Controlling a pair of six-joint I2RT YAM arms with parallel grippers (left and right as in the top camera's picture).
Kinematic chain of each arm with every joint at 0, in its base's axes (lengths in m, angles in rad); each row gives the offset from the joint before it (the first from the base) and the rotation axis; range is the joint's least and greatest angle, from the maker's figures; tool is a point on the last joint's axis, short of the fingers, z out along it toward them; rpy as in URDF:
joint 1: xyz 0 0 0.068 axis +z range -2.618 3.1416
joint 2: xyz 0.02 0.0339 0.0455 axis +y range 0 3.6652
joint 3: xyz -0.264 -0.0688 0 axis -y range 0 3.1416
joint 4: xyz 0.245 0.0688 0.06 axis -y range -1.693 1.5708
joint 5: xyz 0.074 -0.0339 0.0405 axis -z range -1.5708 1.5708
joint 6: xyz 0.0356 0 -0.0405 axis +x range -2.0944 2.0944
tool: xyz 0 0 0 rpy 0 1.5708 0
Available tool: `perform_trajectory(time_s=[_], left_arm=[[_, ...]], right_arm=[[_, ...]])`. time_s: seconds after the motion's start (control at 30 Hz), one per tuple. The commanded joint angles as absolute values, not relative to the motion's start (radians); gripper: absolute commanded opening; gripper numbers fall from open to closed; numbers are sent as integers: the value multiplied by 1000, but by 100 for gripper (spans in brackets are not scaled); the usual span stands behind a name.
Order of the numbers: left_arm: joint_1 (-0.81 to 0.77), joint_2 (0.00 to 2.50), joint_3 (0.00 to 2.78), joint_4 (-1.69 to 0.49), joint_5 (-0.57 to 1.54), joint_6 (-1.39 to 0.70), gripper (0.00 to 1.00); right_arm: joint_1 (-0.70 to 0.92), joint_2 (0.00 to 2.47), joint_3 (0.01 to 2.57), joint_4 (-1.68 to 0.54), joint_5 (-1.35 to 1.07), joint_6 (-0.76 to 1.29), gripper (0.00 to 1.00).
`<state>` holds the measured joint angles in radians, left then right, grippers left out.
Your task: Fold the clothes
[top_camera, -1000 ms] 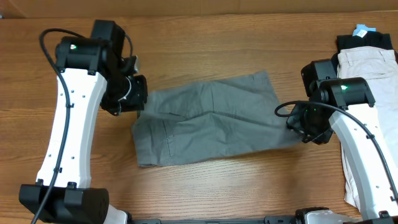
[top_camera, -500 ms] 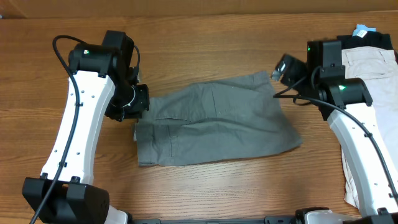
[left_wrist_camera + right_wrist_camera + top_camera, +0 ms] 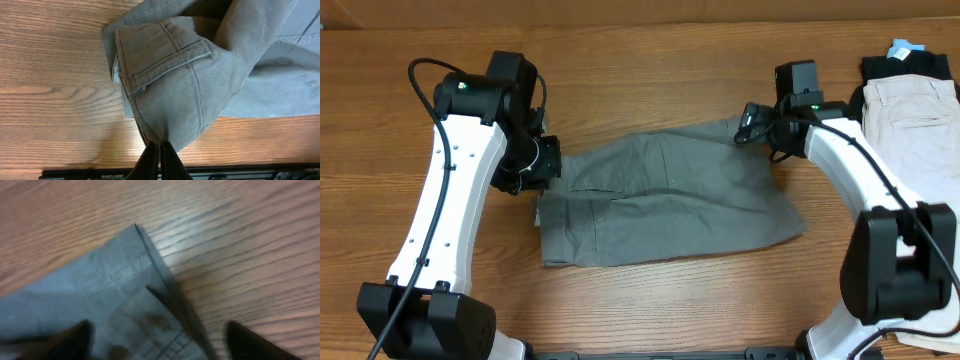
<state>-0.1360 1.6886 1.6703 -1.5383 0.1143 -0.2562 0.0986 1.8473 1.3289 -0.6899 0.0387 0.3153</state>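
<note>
- shorts (image 3: 670, 195): left end held up, rest creased, mid-table (image 3: 650, 60); soft, light twill; drapes, prob. not slippery; stitched edges & corners = best grip
- L gripper (image 3: 160, 147): clamped on shorts' left edge
- R gripper (image 3: 160, 340): jaws apart over 1 far corner; pinch there

No readable text. Faint lettering on black bar (image 3: 115, 175) too blurred; blue tag (image 3: 902, 47) illegible.

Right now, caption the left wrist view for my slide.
Left gripper pinching the grey shorts over the wooden table.
</note>
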Motion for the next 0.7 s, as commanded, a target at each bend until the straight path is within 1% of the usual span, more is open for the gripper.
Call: perform_trajectory(time_s=[0.0,0.07,0.13,0.3,0.37,0.53,0.57,0.6,0.67], left_arm=[[-139,1664,1663,-1531,102,-270,7],[-139,1664,1663,-1531,102,-270,7],[-139,1664,1663,-1533,101,-270,7],[-139,1664,1663,-1532,102,-270,8],[-139,1664,1663,-1532,102,-270,9],[-139,1664,1663,-1533,102,-270,9],[-139,1664,1663,-1533,102,-270,9],[-139,1664,1663,-1533,103,-270,9],[-139,1664,1663,-1533,104,-270,9]], right_arm=[[95,1874,1335,-683,-64,260,74],[95,1879,1334,-688,-97,261,73],[95,1884,1334,-691,-123,261,75],[95,1918,1334,-698,-129,261,85],[95,1943,1334,-698,-130,261,88],[95,1969,1334,-695,-133,261,88],[95,1971,1334,-694,-133,261,84],[95,1971,1334,-693,-133,261,76],[95,1971,1334,-689,-133,262,54]])
